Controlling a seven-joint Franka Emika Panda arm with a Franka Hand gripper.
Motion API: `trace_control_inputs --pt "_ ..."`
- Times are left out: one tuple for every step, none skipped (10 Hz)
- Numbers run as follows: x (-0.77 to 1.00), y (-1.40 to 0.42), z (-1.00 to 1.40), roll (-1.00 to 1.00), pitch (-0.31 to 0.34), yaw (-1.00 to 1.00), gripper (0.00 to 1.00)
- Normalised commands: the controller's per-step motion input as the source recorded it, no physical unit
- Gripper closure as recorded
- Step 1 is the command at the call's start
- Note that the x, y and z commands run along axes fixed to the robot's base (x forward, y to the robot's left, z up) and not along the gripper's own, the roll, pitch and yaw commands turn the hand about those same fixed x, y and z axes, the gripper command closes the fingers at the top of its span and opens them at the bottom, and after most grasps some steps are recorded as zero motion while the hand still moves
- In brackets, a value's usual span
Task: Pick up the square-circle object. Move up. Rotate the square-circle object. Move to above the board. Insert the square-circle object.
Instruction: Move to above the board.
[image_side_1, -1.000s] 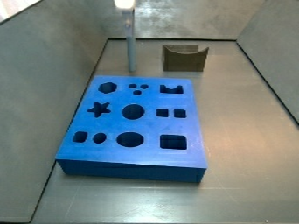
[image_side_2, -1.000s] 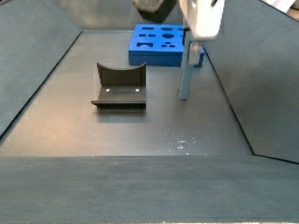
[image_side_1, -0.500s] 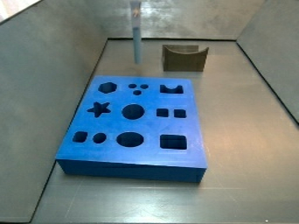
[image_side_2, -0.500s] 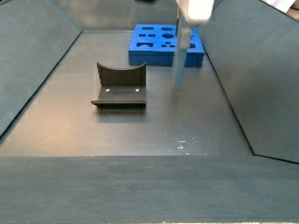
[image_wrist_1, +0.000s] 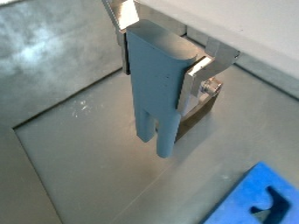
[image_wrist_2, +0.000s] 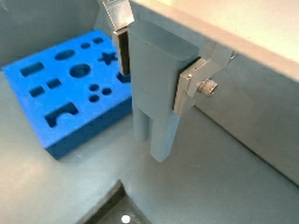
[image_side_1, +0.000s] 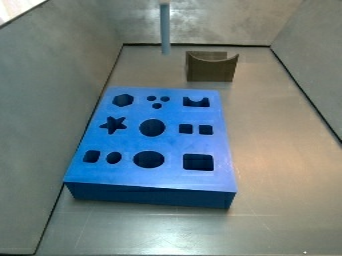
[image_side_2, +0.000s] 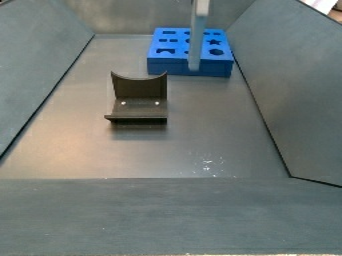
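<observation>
The fixture (image_side_2: 136, 98) stands on a dull grey metal surface (image_side_2: 160, 150) that is scuffed, with a few pale specks (image_side_2: 207, 163) near the fixture's open front. Plain grey walls (image_side_2: 40, 70) slope up on both sides of the fixture and close behind it (image_side_1: 201, 25). Soft, even light leaves a faint sheen on the metal.

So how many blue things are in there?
2. The board lies flat on the floor. The long square-circle object hangs upright, clamped in the end effector in the air beside the board. None seems hidden.
</observation>
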Motion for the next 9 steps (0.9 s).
trace_control_inputs --pt "0.16 -0.12 1.00 0.00 0.104 0.02 1.00" --pt "0.15 -0.11 1.00 0.00 0.102 0.02 1.00" --pt "0.09 -0.07 0.78 -0.01 0.101 0.02 1.00" --pt "0.06 -0.04 0.61 -0.01 0.099 0.02 1.00" --pt "0.04 -0.03 0.45 -0.01 0.092 0.02 1.00" --pt "0.03 -0.02 0.29 -0.02 0.091 0.02 1.00" --pt "-0.04 -1.00 0.18 0.01 0.052 1.00 1.00" --pt "-0.04 -1.00 0.16 0.01 0.053 1.00 1.00" --pt "-0.04 -1.00 0.17 0.02 0.055 1.00 1.00"
